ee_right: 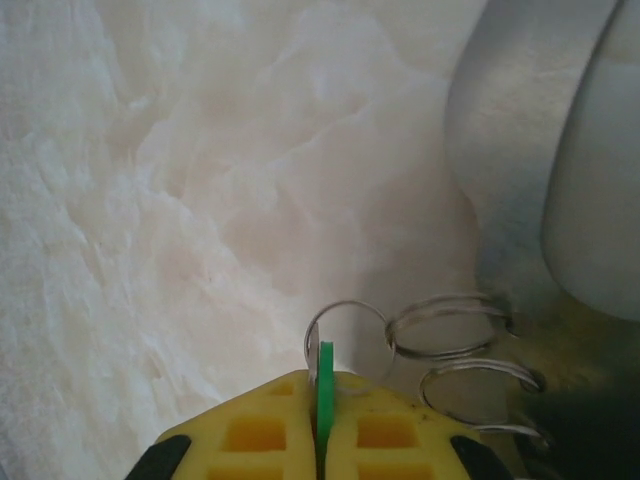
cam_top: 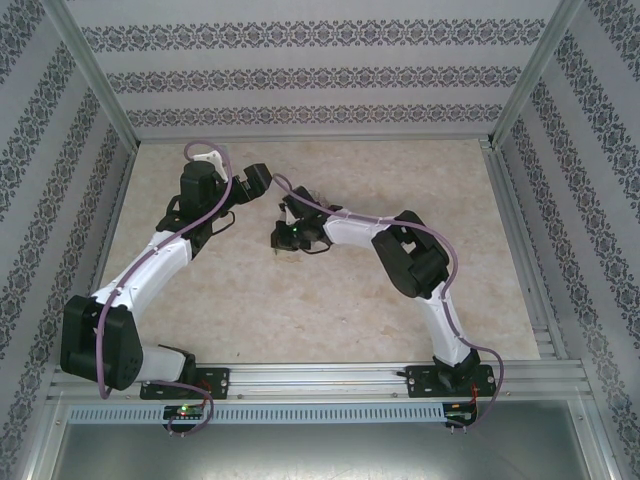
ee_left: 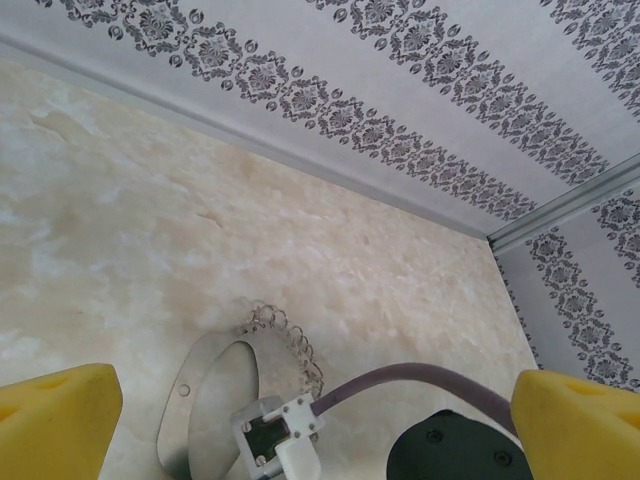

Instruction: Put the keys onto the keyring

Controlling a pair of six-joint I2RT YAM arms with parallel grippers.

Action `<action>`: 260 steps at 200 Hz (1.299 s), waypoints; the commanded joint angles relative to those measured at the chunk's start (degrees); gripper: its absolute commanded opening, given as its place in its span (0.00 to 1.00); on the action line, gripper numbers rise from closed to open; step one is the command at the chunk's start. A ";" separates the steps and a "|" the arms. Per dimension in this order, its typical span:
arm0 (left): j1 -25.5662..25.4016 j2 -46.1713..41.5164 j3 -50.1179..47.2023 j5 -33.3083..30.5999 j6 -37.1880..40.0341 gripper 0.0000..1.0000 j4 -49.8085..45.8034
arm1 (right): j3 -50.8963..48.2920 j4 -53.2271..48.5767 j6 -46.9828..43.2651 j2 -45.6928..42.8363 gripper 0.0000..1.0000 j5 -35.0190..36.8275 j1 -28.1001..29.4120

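You see a pale bench (cam_top: 300,310) that looks like stone. Walls (cam_top: 320,75) with grey flowery stripes stand on three sides. Shiny metal bars (cam_top: 92,72) run up the corners.

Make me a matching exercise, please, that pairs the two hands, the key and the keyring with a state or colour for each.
Things:
1. left hand
2. right hand
3. key
4. keyring

States and colours:
A. silvery, fringed with small wire loops
B. green
C. wide open, holding nothing
D. shut on the thin edge of the key

Pairs: 1-C, 2-D, 3-B, 4-A.
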 commanded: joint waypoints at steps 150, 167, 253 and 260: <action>0.71 -1.34 -0.05 -1.31 -0.64 1.00 2.16 | 6.25 -0.52 -0.38 -0.85 0.52 0.34 3.83; 0.66 -1.42 0.10 -1.40 -0.53 1.00 2.11 | 5.33 -0.55 -1.01 -2.49 0.55 0.78 2.99; 0.69 -1.17 1.75 -1.82 1.64 1.00 0.80 | 1.04 0.69 -2.02 -6.83 0.59 1.56 -2.09; 0.69 -1.09 1.91 -1.99 1.91 1.00 0.59 | 0.90 0.69 -2.06 -6.78 0.59 1.74 -2.28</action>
